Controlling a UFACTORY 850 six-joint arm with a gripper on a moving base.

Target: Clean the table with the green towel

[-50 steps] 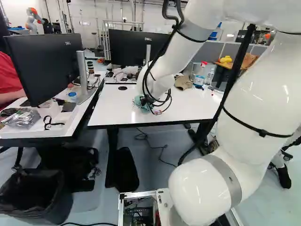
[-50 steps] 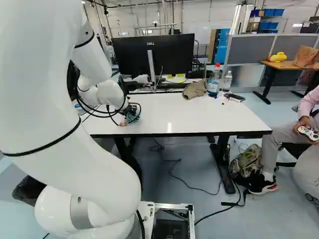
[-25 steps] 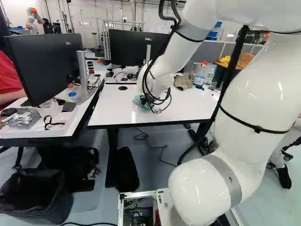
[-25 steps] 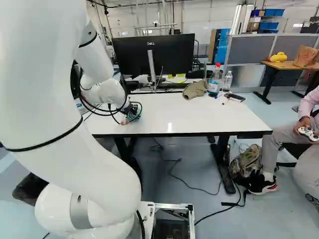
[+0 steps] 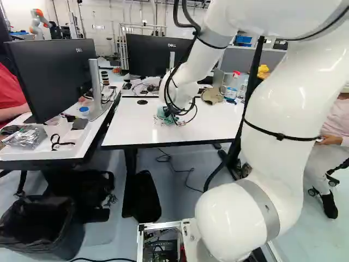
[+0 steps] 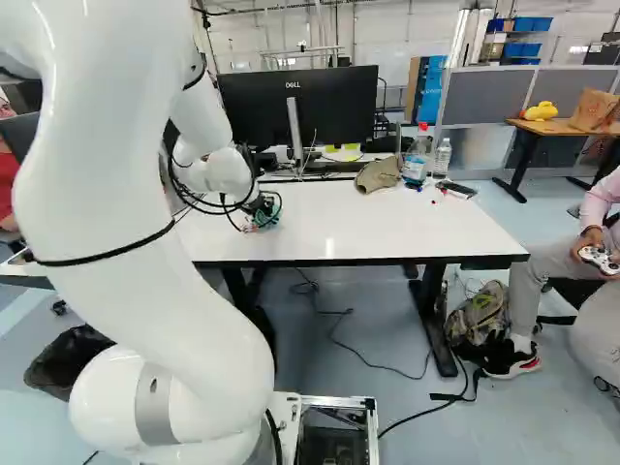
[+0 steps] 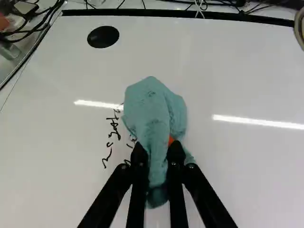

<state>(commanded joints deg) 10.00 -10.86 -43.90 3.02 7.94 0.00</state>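
- pincer (image 6: 263,211) closed on the green towel (image 7: 154,111), cloth pinched between its two fingers; a bit of orange pad (image 7: 171,140) shows beside the cloth.
- towel bunched, most of it spread ahead of the fingertips, a tail of it down between them; over the left half of the white worktop (image 6: 387,228), clear of near and far edges.
- black handwriting (image 7: 112,135) on the worktop, just beside the towel, on the side toward the worktop's left edge; some strokes run right up to cloth and fingers.
- dark round cable cover (image 7: 103,36) set in near the far left corner, ahead of the towel and apart from it.
- beige cap (image 6: 378,174) by the far edge, right half.
- spray bottle with red top (image 6: 417,163) upright near the far right corner; clear bottle (image 6: 443,157) upright just beside it; dark flat item (image 6: 455,189) lying near both.
- monitor (image 6: 298,107) stands beyond the far edge.
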